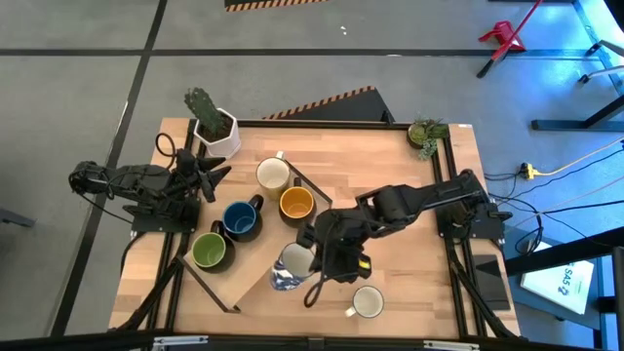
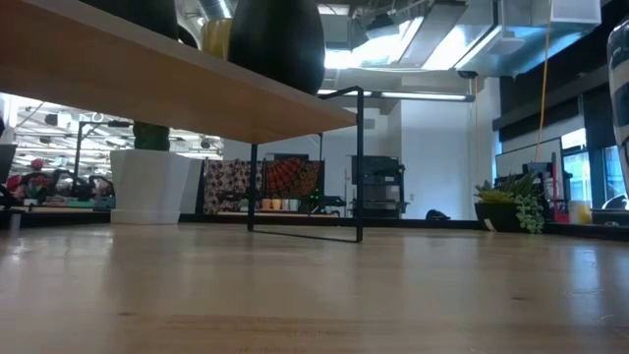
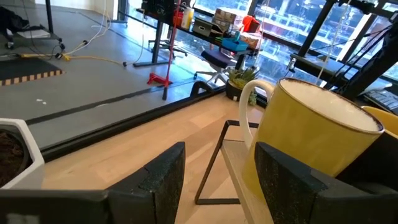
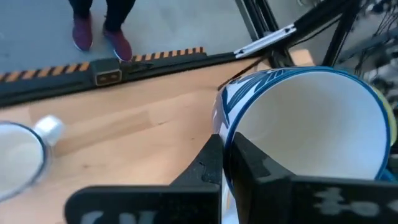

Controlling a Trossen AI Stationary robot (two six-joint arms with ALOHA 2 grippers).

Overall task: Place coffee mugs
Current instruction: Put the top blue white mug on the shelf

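Observation:
Four coffee mugs stand upright on a raised wooden shelf: cream, yellow-orange, dark blue and green. A white mug stands on the table near the front edge. My right gripper is shut on a white mug with a blue pattern beside the shelf's near right end. My left gripper waits open at the far left, its fingers pointing at the cream mug without touching it. My right gripper pinches the patterned mug's rim, with one finger inside the mug and one outside against its wall. The fingers slant down from the table's right side. The mug is tilted and hangs clear of the table.
A white pot with a cactus stands at the far left corner, just behind my left gripper. A small green plant sits at the far right corner. The shelf's black wire frame stands on the table. Bare wood lies right of the shelf.

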